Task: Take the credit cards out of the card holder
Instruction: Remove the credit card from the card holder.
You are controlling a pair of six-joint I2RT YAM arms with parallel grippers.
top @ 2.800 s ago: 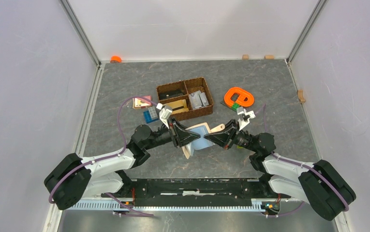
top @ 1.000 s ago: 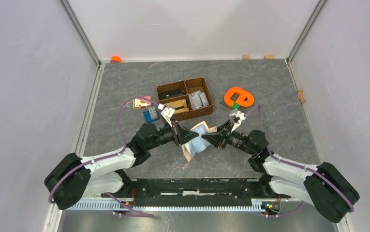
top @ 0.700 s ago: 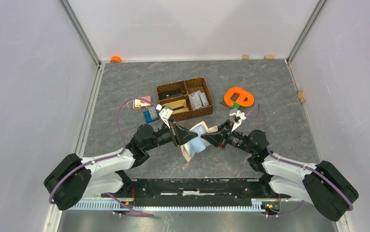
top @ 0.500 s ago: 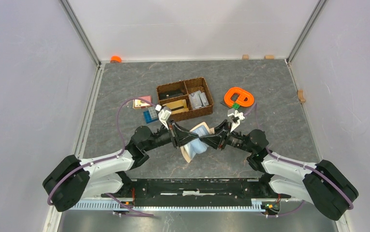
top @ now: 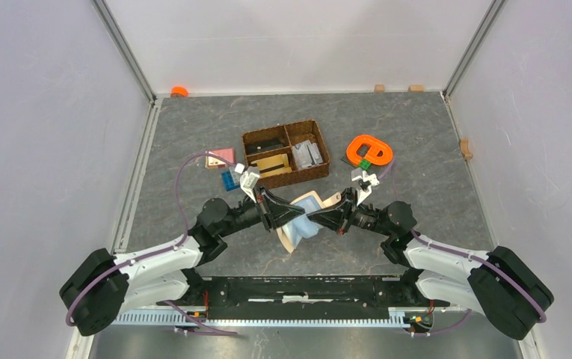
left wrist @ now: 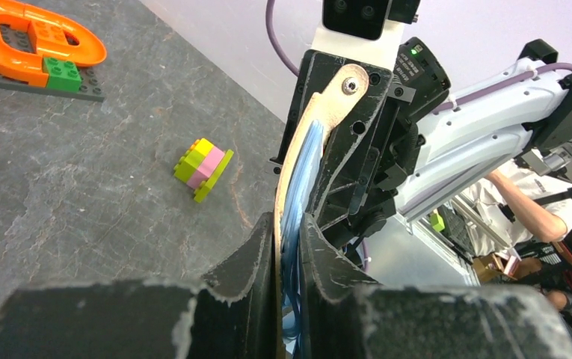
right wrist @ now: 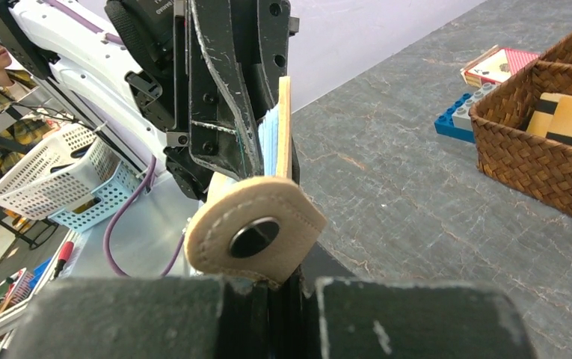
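The left gripper (top: 291,215) stays pinched on the holder (top: 306,203), as it was a second ago. Its jaws are pressed onto the beige wall and the blue-grey lining. The holder hangs between the two arms, just in front of the basket (top: 297,178). I cannot tell whether its lower corner touches the table (top: 417,149).

The change is on the right. The right gripper (top: 318,219), partly spread a moment ago, has just drawn its jaws together on the flap below the snap tab (right wrist: 256,236). Both sides now look gripped, which I judge sets up pulling the holder open. No cards are out yet, and the blue layers inside could be pockets or cards.
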